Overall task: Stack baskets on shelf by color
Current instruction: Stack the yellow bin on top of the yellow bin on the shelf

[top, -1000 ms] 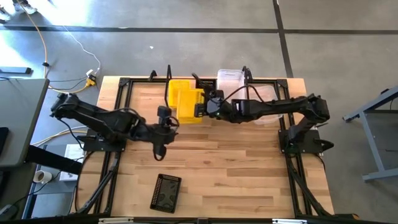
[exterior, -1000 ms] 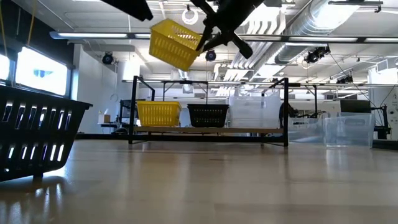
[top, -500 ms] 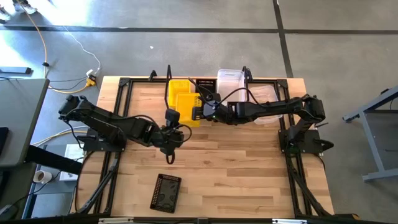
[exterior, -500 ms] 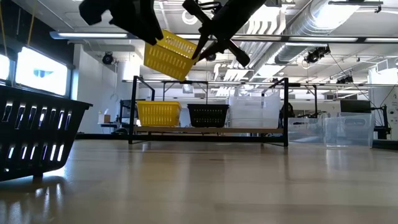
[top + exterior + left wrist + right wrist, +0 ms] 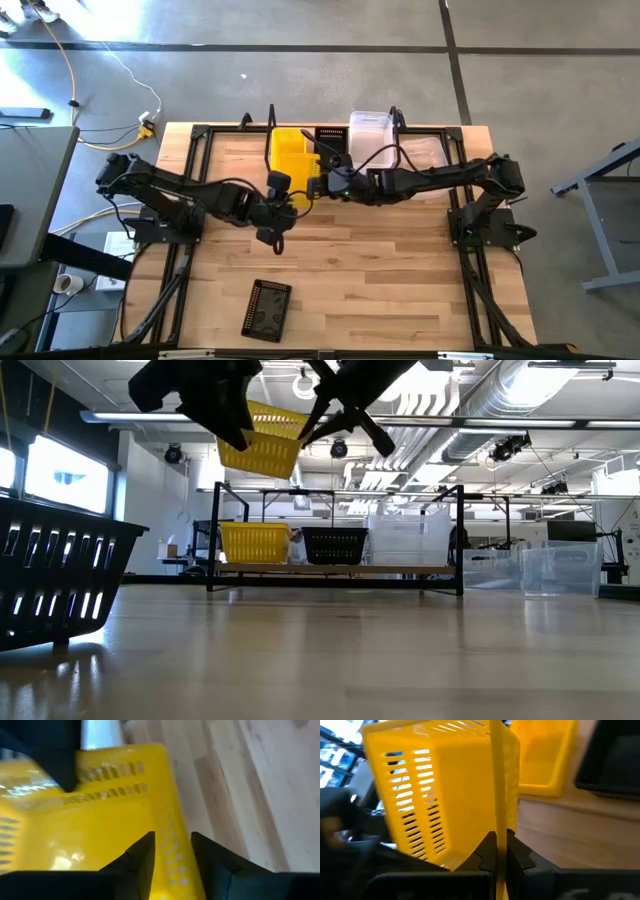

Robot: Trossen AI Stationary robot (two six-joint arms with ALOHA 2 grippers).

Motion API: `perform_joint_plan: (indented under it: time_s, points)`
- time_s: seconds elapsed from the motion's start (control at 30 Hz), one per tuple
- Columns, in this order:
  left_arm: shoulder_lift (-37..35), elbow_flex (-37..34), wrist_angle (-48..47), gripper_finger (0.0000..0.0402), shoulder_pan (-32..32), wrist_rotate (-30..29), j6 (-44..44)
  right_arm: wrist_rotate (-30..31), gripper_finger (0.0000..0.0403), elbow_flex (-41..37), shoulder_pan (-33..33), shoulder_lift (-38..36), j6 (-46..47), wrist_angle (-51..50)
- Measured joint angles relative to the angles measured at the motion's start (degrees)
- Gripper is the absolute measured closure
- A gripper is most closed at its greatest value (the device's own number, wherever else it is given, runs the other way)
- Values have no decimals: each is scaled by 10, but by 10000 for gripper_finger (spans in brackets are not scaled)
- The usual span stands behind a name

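A yellow slotted basket [image 5: 297, 172] [image 5: 262, 448] hangs in the air in front of the shelf [image 5: 335, 569], above the table. My right gripper [image 5: 497, 851] [image 5: 319, 186] is shut on it from the right. My left gripper [image 5: 172, 852] [image 5: 284, 199] is open at the basket's left end, its fingers on either side of a side wall [image 5: 174, 845]. On the shelf stand a yellow basket [image 5: 254, 543], a black one [image 5: 333, 545] and clear ones [image 5: 404, 540], each on its base. My right gripper pinches the held basket's thin wall at its rim [image 5: 497, 822] between its two fingers, coming level from the table's right side. The basket is lifted clear and sits nearly level. My left gripper straddles the opposite wall; I cannot tell whether its fingers touch it.
A black perforated basket [image 5: 267, 308] [image 5: 50, 580] lies on the table near its near edge. More clear baskets [image 5: 545, 568] [image 5: 425, 152] stand at the far right, beside the shelf. The shelf's black end posts [image 5: 217, 535] rise at the far edge.
My right gripper has carried the yellow basket toward the table's left, and the basket has gone from tilted to nearly level. My left gripper has come down to the basket's left end.
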Motion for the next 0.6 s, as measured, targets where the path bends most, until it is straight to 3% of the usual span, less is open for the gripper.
perform_joint_plan:
  time_s: [0.33, 0.6]
  points:
    - [2, 0, -1, 391, 5, 4, -2, -11, 403, 0, 0, -2, -25, 19]
    - [-5, 0, -2, 399, 5, 19, -1, -21, 374, 0, 3, -3, -66, 19]
